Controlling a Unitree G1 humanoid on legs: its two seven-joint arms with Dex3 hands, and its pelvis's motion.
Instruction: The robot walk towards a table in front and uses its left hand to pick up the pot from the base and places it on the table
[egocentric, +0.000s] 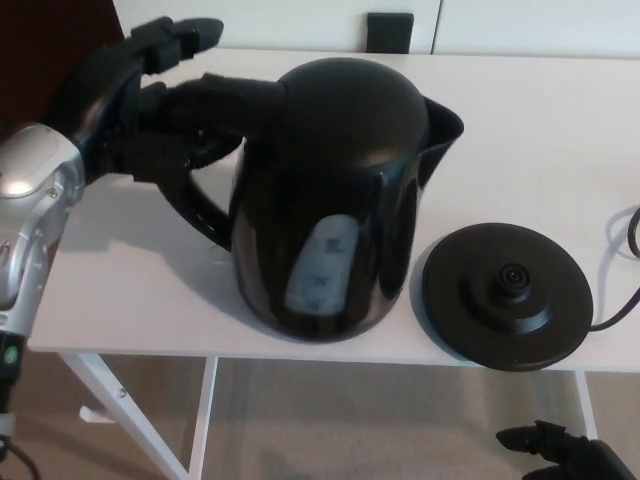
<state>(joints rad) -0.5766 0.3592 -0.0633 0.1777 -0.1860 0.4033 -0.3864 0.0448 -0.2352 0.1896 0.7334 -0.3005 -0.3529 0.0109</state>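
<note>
Our left robot hand (150, 100) is clamped on the handle (200, 195) of the glossy black plastic kettle pot (335, 200) to steady it upright near the white tabletop's (560, 130) front edge, just beside its round black base (505, 295).

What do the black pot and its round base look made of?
Glossy black pot: likely moulded plastic, with soft reflections on its side. Round black base: matte plastic by the look, dull sheen, moulded centre connector.

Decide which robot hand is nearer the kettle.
Left. The left hand grips the kettle by its handle; the right hand hangs below the table edge, beyond the base.
</note>
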